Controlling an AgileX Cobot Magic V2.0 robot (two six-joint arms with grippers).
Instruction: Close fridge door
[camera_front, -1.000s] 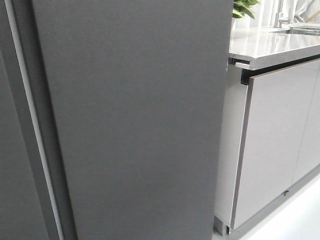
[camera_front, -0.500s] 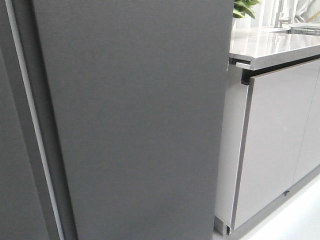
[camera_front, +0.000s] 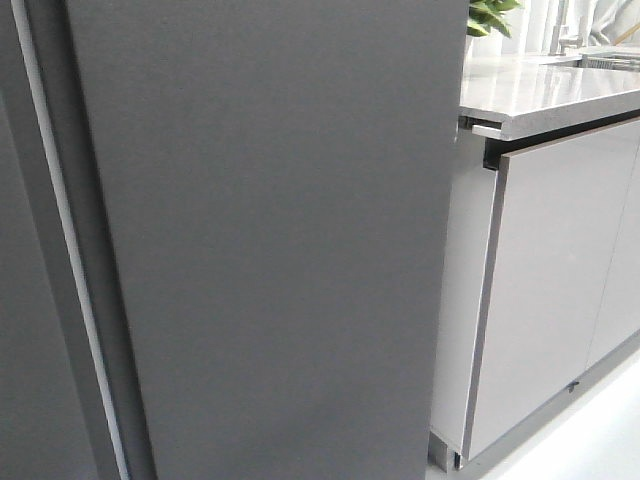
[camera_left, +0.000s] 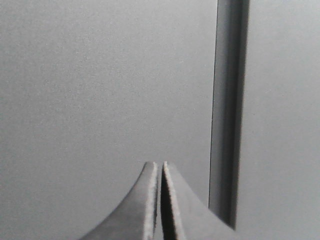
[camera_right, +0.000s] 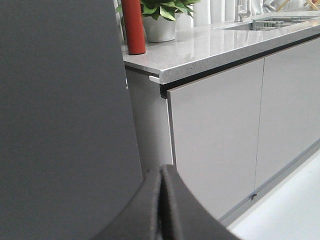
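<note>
The fridge door (camera_front: 270, 240) is a tall matte dark-grey slab that fills most of the front view. A pale gasket strip (camera_front: 70, 250) runs down the narrow gap on its left. Neither gripper shows in the front view. My left gripper (camera_left: 158, 166) is shut with nothing in it. Its tips point at a dark-grey face close to a vertical seam (camera_left: 227, 110); which panel that face belongs to I cannot tell. My right gripper (camera_right: 162, 170) is also shut and empty, low beside the fridge door's (camera_right: 60, 100) right edge.
A twin dark-grey panel (camera_front: 25, 350) stands left of the gap. Right of the door are pale glossy cabinet doors (camera_front: 550, 280) under a speckled countertop (camera_front: 550, 95). A red cylinder (camera_right: 132, 25) and a potted plant (camera_right: 160, 15) stand on it. White floor (camera_front: 600, 440) shows at lower right.
Almost nothing: in the front view the door's face has shifted a trace to the right.
</note>
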